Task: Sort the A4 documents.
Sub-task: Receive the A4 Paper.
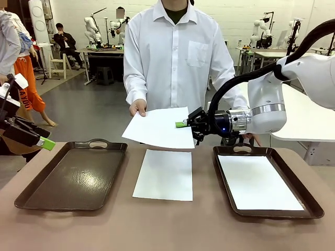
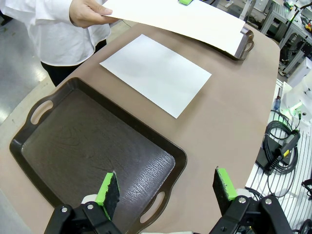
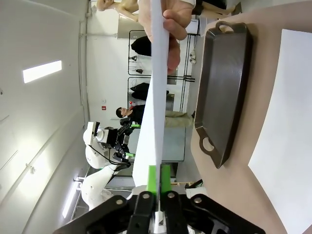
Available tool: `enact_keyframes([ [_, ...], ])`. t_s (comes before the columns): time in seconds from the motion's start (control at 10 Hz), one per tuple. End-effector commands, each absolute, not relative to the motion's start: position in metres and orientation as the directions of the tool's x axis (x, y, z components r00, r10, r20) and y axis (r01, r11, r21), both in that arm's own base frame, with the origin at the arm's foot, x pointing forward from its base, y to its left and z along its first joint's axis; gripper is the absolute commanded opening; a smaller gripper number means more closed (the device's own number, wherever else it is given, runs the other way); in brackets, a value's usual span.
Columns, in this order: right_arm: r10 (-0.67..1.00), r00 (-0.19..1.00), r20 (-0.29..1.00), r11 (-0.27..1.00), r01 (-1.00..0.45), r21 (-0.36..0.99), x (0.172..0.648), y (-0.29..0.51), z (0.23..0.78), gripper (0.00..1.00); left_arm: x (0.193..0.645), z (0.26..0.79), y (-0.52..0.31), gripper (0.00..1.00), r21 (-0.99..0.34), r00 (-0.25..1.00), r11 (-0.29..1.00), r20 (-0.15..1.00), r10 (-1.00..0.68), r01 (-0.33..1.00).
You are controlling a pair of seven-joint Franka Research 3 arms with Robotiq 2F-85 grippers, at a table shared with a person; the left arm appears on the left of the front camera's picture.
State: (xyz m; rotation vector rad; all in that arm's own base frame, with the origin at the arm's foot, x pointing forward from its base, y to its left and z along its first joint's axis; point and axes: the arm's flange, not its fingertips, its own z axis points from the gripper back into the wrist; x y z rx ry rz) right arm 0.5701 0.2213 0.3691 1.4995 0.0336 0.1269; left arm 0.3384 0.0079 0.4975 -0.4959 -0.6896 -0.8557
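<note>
Brown desk (image 1: pixel 104 230), far middle: right claw (image 1: pixel 184 124) clamped on right edge of raised sheet (image 1: pixel 157 128); person's hand (image 1: pixel 138 107) holds its left edge. Just right and nearer lies right tray (image 1: pixel 242 149). Far left, left claw (image 2: pixel 165 181) apart.

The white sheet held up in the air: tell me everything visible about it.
The plain white, thin rectangular paper sheet is blank, flat and uncreased, held in the air above the brown table, slightly tilted. The person's hand pinches one corner; the right end effector, shut, clamps the opposite edge between its green pads. It hangs clear of a second white sheet lying on the table below.
</note>
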Motion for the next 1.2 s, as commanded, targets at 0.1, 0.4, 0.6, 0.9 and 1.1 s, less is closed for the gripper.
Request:
enact_keyframes([
  [0.1,0.121,0.992,0.037,0.087,-0.047,0.995,0.5763,0.2238,0.3675,0.0,0.3398,0.4955,0.0099,1.0,-0.119,0.449,0.556,0.736,-0.507,0.823],
  [0.4,0.109,0.993,0.047,0.084,-0.056,0.995,0.5754,0.2242,0.367,0.0,0.3398,0.4955,0.0099,1.0,-0.119,0.449,0.556,0.736,-0.507,0.823],
  [0.6,0.105,0.993,0.052,0.067,-0.059,0.996,0.5702,0.2213,0.3665,0.0,0.3398,0.4955,0.0099,1.0,-0.119,0.449,0.556,0.736,-0.507,0.823],
  [0.9,0.105,0.993,0.052,0.067,-0.059,0.996,0.5702,0.2213,0.3665,0.0,0.3398,0.4955,0.0099,1.0,-0.119,0.449,0.556,0.736,-0.507,0.823],
  [1.1,0.105,0.993,0.052,0.067,-0.059,0.996,0.5702,0.2213,0.3665,0.0,0.3398,0.4955,0.0099,1.0,-0.119,0.449,0.556,0.736,-0.507,0.823],
])
